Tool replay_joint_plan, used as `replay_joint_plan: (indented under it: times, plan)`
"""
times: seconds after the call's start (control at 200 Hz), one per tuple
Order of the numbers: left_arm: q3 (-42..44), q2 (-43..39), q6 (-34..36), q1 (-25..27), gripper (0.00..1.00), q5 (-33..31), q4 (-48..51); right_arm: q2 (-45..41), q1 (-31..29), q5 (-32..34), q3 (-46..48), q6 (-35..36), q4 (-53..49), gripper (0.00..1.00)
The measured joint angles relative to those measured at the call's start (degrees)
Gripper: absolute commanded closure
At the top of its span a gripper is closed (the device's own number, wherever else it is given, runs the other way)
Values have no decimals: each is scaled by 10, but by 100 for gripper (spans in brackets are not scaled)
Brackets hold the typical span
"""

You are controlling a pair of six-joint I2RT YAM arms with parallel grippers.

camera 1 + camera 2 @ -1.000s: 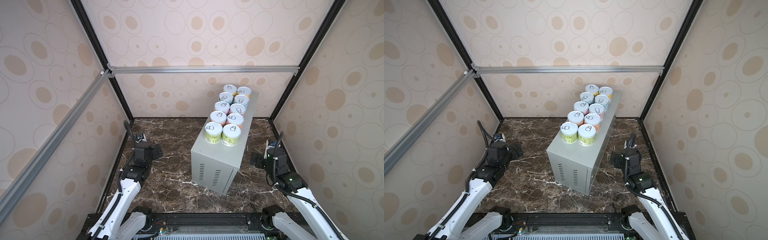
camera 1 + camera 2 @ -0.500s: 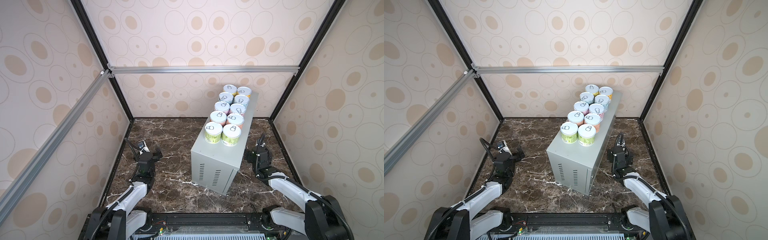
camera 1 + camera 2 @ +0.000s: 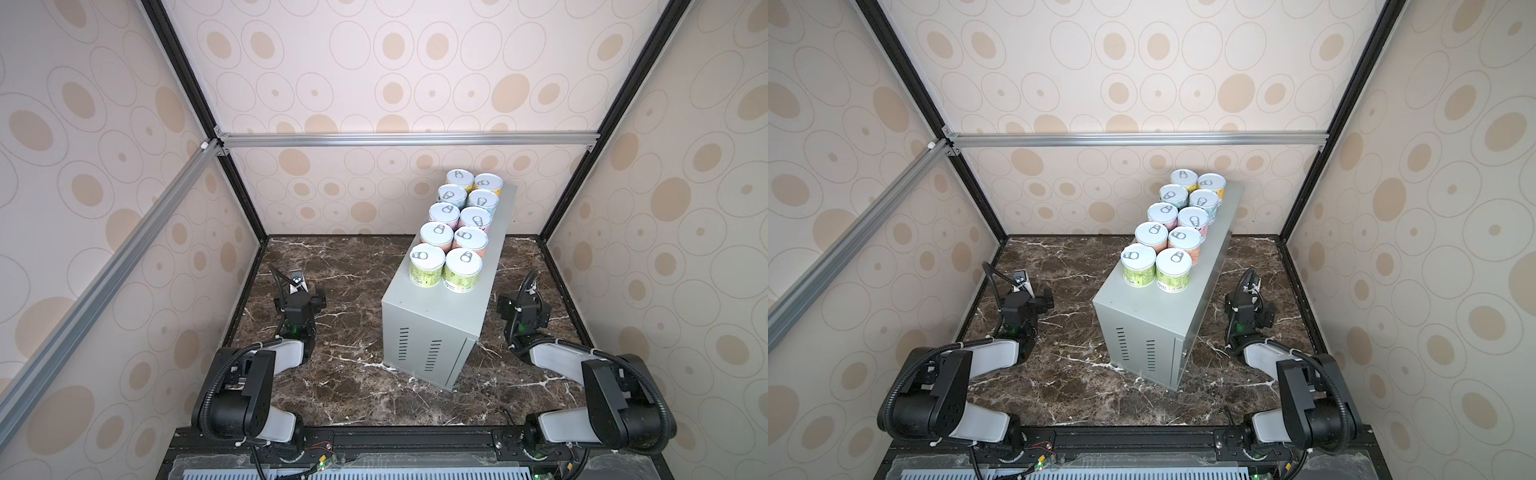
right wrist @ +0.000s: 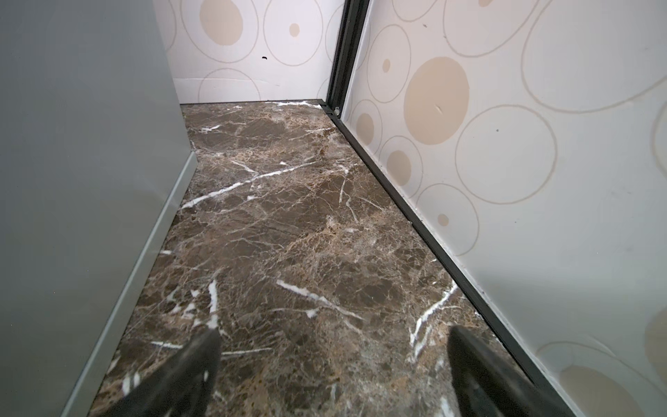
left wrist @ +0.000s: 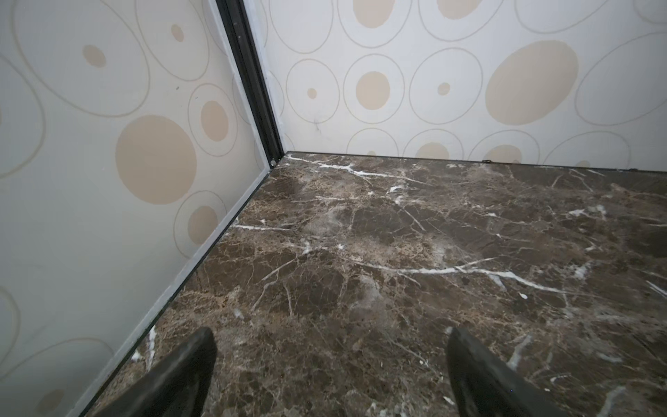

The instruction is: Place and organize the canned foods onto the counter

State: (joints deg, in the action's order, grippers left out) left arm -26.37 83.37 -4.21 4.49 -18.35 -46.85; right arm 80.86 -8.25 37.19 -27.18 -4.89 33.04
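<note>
Several canned foods (image 3: pixel 427 266) (image 3: pixel 1138 266) stand upright in two neat rows on the flat top of the pale-grey counter (image 3: pixel 440 307) (image 3: pixel 1150 307). They run from green labels at the near end to yellow at the far end. My left gripper (image 3: pixel 307 296) (image 5: pixel 330 339) hovers low over the marble, left of the counter. It is open, with nothing between its black fingers (image 5: pixel 187 368). My right gripper (image 3: pixel 519 301) (image 4: pixel 332 339) sits low on the counter's right side. It too is open and empty, beside the counter's grey wall (image 4: pixel 83 144).
Dark brown marble floor (image 3: pixel 353 282) surrounds the counter. Patterned walls close in on three sides, with black frame posts (image 5: pixel 252 83) (image 4: pixel 346 50) in the corners. The right gripper has only a narrow strip between counter and wall. Both arms are folded near the front rail (image 3: pixel 415 436).
Both arms have folded down and moved forward toward the back wall, bringing the grippers lower over the marble. The cans and counter have not moved. Both grippers stayed open.
</note>
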Motion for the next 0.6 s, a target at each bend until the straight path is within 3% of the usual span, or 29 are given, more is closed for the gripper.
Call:
replay_joint_plan:
  times: [0.275, 0.6]
  plan:
    - [51, 47, 5, -10, 1, 40, -94, 42, 2, -36, 21, 2, 66, 0]
    - [126, 60, 9, -14, 1, 69, -221, 37, 3, -124, 171, 35, 288, 0]
